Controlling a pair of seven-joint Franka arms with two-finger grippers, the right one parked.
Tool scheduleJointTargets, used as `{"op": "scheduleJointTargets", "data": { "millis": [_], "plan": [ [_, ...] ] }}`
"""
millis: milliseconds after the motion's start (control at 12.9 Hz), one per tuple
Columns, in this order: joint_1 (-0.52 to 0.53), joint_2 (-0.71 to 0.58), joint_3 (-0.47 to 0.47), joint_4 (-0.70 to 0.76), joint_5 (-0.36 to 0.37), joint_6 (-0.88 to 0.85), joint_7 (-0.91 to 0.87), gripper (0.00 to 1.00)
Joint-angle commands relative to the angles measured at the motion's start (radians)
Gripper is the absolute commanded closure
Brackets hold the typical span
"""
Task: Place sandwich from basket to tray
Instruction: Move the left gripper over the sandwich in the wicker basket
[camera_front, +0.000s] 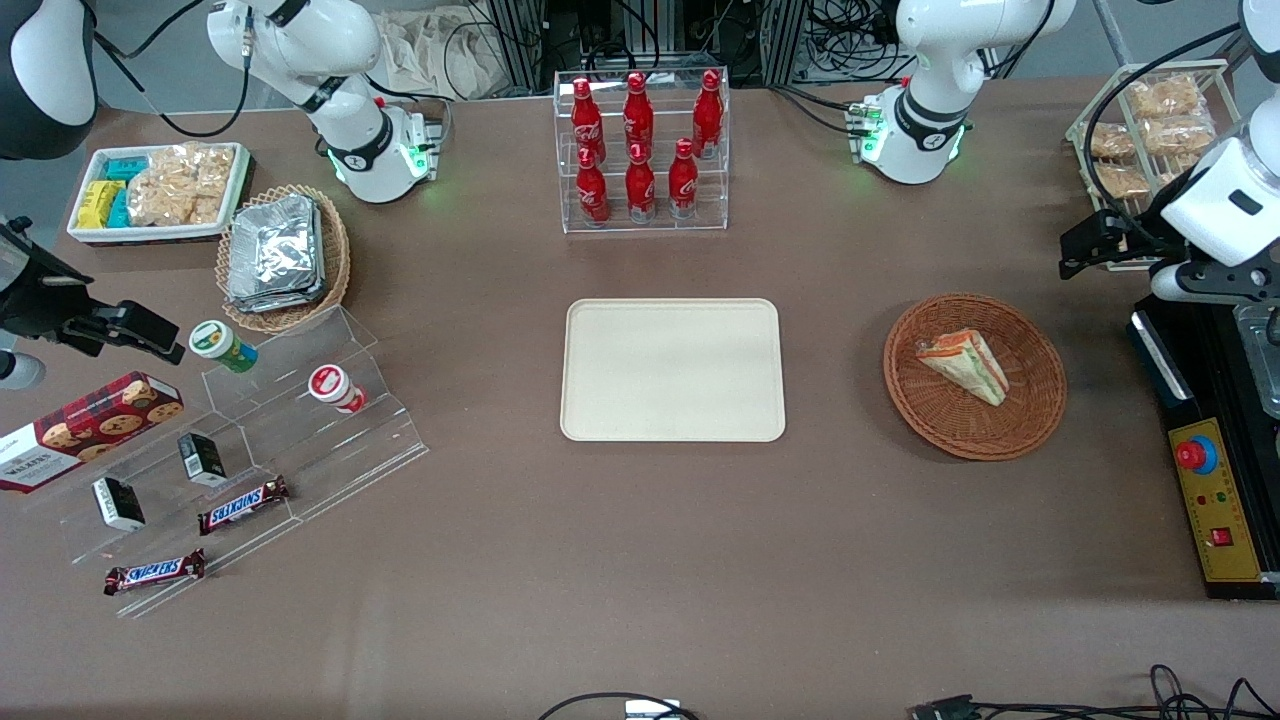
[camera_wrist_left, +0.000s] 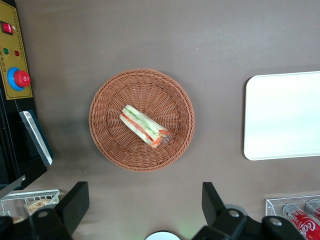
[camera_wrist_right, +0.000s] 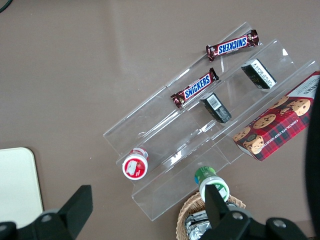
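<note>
gripper (camera_wrist_left: 142, 207) held high above the round reddish-brown wicker basket (camera_wrist_left: 107, 145), fingers (camera_wrist_left: 75, 202) spread | clear-wrapped triangular sandwich (camera_wrist_left: 145, 126) untouched | risk: slippery wrap may be squeezed out; beige rectangular tray (camera_front: 672, 369) well apart

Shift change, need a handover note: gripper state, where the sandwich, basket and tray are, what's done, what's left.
Gripper: open, holding nothing, hovering above the basket, toward the working arm's end of the table.
Sandwich: lying in the basket, untouched.
Tray: mid-table, nothing on it, apart from the basket.
Done: nothing yet.
Left: descend, grasp the sandwich, lift, carry it to the tray, release.
</note>
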Motion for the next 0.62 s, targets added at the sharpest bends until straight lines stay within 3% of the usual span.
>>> {"op": "scheduleJointTargets", "data": {
  "millis": [0,542],
  "plan": [
    [0.01,-0.008,0.001,0.012,-0.019,-0.026,0.017,0.0],
    [0.022,0.018,0.006,-0.053,0.001,0.01,-0.027,0.0]
  ]
}}
